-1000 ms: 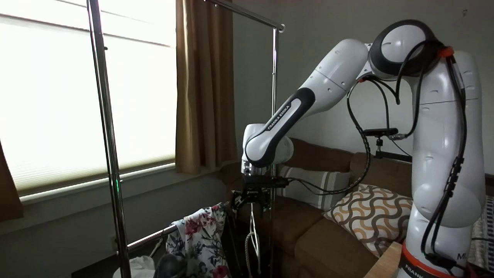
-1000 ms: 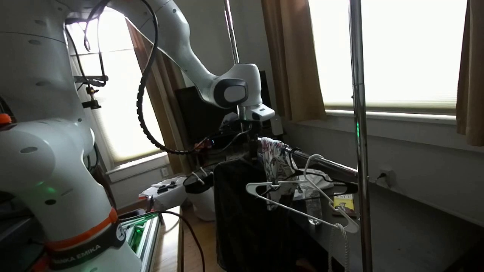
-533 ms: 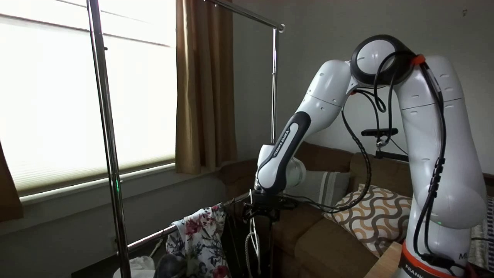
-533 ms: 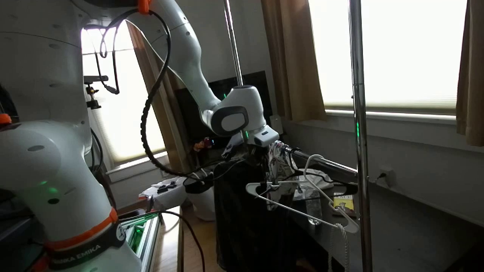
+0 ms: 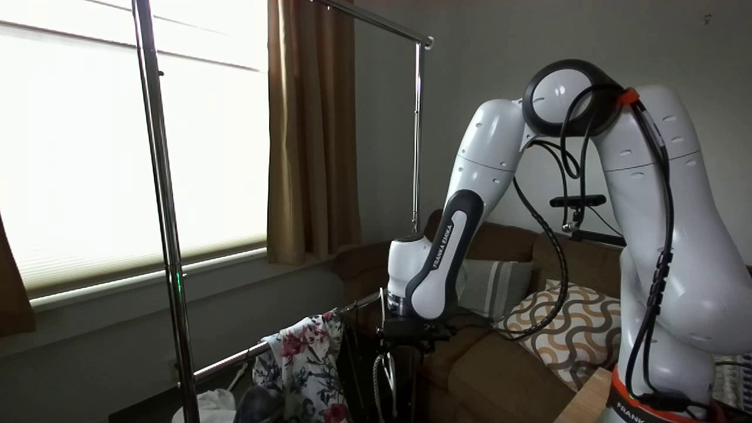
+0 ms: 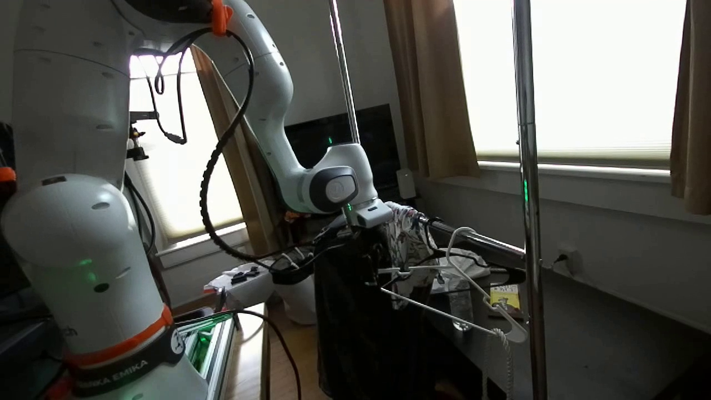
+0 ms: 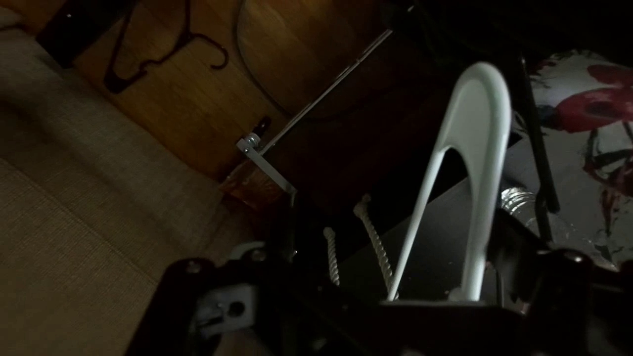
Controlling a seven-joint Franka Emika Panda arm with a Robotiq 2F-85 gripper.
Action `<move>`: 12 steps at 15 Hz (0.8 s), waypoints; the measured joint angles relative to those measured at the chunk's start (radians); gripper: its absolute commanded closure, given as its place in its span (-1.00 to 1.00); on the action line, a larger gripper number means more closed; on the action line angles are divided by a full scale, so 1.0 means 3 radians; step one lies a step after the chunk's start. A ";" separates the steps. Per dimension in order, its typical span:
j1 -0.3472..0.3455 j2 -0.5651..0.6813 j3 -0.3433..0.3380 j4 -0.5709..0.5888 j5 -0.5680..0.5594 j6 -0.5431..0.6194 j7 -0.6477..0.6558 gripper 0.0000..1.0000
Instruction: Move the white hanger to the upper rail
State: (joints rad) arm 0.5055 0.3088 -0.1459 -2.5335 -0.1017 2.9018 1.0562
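Left to right in an exterior view there's a floral garment (image 5: 305, 358) on the lower bar (image 5: 232, 359), the upper rail (image 5: 376, 22) way overhead, the white hanger (image 7: 489, 168) also hooked on the lower bar, then the end effector (image 5: 404, 348), jaws apart with the hanger between them (not actually clamped on it).

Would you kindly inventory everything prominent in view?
rack: one, silver, foreground
upper rail: one, silver, rack top
lower rail: one, silver, low on rack
white hanger: one, white, lower rail
other hangers: at least two, dark, lower rail and floor
rope: one, white, on white hanger
garment: one, white floral, lower rail
table: one, dark, by rack
sofa: one, brown, background
cushions: two, grey and patterned, sofa
screen: one, black, background
curtains: at least three, brown, background
windows: at least two, white, background
arm: one, white, beside rack
gripper: one, black, at white hanger's end
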 measured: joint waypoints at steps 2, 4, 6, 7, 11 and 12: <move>0.0108 0.0000 -0.0019 0.0018 -0.0121 -0.0126 0.0188 -0.23; 0.0123 0.0002 0.0038 0.0057 -0.0162 -0.0257 0.0239 0.12; 0.0064 0.0013 0.0158 0.0101 -0.0162 -0.0298 0.0201 0.39; 0.0021 0.0027 0.0226 0.0131 -0.0161 -0.0298 0.0164 0.57; -0.0124 0.0128 0.0421 0.0286 -0.0158 -0.0298 -0.0065 1.00; -0.0148 0.0155 0.0448 0.0323 -0.0157 -0.0298 -0.0117 1.00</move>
State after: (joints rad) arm 0.4611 0.3552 -0.0113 -2.4366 -0.1489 2.8125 1.0211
